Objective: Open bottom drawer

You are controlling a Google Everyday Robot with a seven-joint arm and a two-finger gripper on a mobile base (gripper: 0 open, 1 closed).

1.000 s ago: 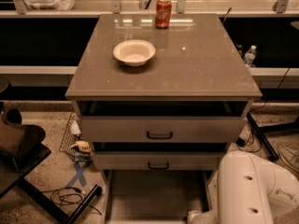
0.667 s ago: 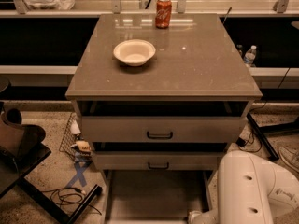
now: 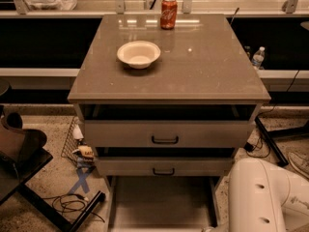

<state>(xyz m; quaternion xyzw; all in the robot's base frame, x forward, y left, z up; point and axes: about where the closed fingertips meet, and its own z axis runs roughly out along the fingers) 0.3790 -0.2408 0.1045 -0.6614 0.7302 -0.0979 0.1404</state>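
Bottom drawer [image 3: 159, 202] at lower centre, pulled well out beneath the middle drawer [image 3: 164, 165] and top drawer [image 3: 166, 132], plain grey interior exposed, front panel cut off by the lower edge. White robot arm [image 3: 263, 197] at lower right; claw [image 3: 208, 229] barely showing at the bottom edge, just beside the drawer's right side, released or clenched: cannot tell. On the cabinet surface [image 3: 203, 71], a white bowl [image 3: 138, 54] and, well behind it, an upright orange soda can [image 3: 168, 13].
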